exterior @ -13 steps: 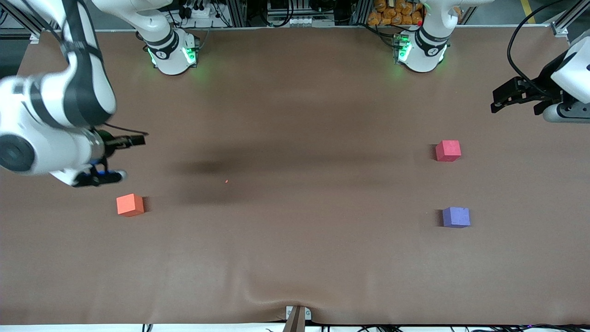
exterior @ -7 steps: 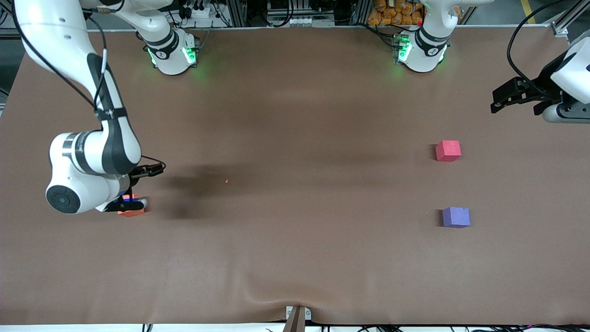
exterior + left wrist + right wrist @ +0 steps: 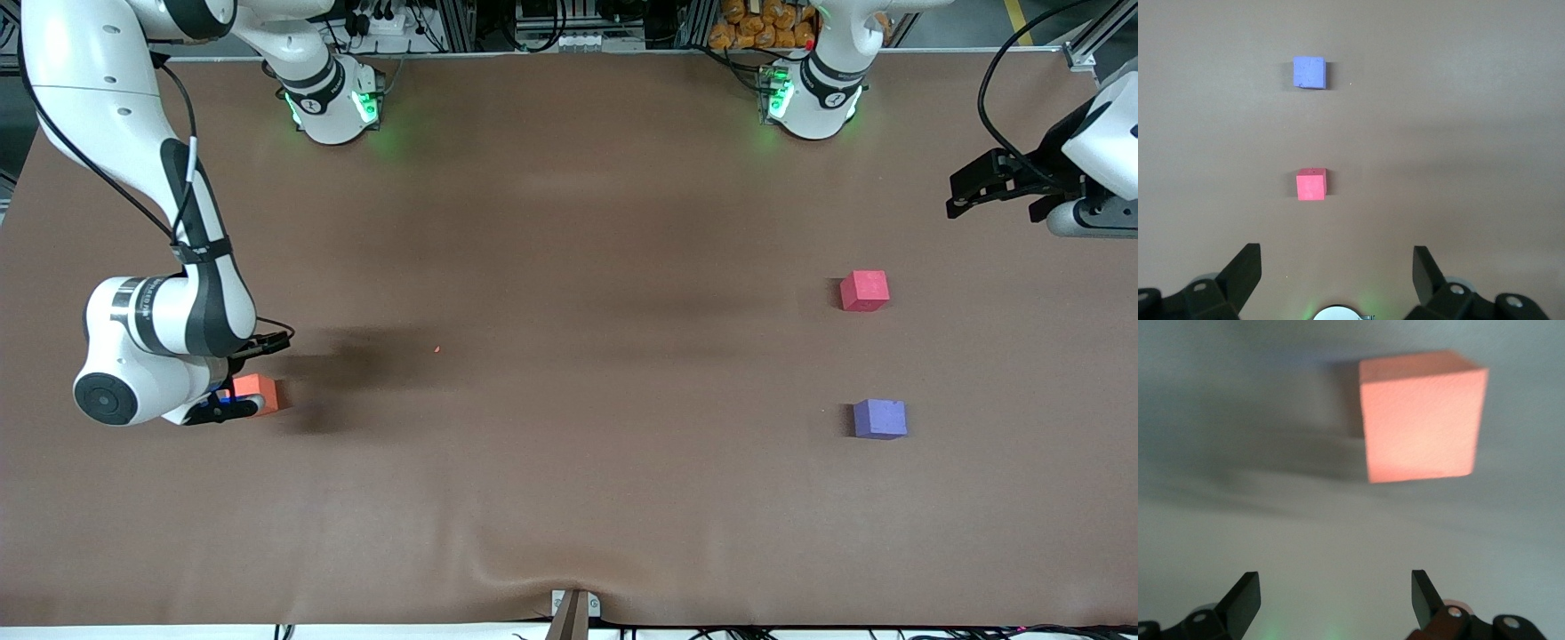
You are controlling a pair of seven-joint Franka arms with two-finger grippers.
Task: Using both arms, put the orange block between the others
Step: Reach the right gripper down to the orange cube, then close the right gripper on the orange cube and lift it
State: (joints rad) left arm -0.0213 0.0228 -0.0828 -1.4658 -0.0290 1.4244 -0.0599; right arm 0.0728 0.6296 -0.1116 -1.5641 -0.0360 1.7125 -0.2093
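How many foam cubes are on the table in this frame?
3. The orange block sits under the right gripper; the pinkish-red cube and purple-blue cube lie toward the left arm's end. None seem hidden.

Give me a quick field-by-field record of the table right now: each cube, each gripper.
orange block: on the table at the right arm's end, not gripped
pinkish-red cube: toward the left arm's end
purple-blue cube: nearer the front camera than the pinkish-red cube, a gap between them
right gripper: low beside the orange block, fingers open
left gripper: waiting open above the table's left-arm end
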